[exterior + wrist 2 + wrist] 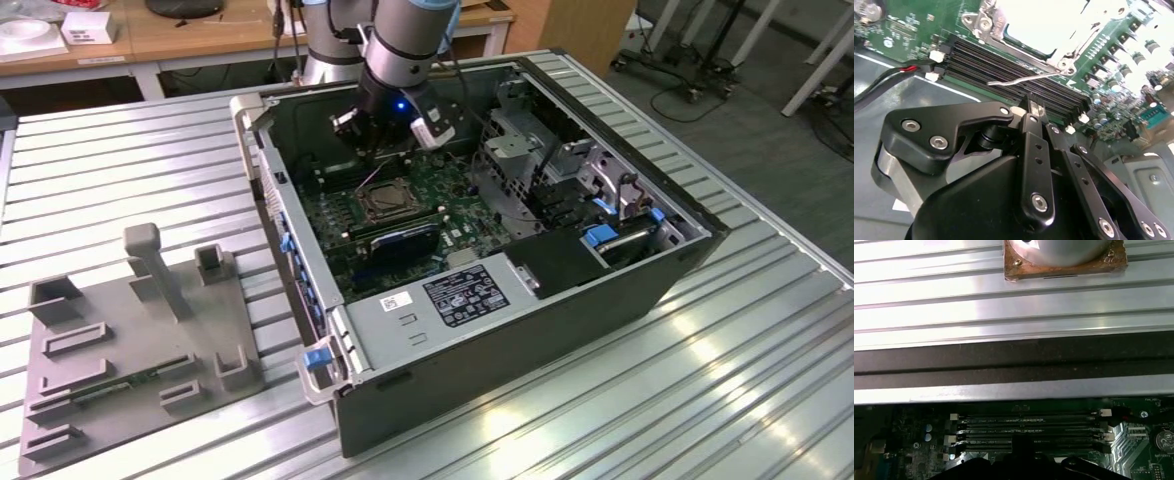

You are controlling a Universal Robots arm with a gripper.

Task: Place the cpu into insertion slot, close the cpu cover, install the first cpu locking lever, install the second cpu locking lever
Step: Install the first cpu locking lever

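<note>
exterior view: ribbed table (134, 170), desk (200, 40) behind; end effector (364, 140) inside computer case (534, 350)

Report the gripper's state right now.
Black two-finger gripper: shut, fingertips together, nothing seen between them; tips close to the thin silvery wire lever.

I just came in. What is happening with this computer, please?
A robot arm is working inside an open computer case that lies on a ribbed metal table. Its gripper is shut with nothing visible in it. It sits just next to a thin wire locking lever that sticks out over the memory slots. The cpu cover seems to lie down on the socket, and this lever looks not yet latched.
</note>
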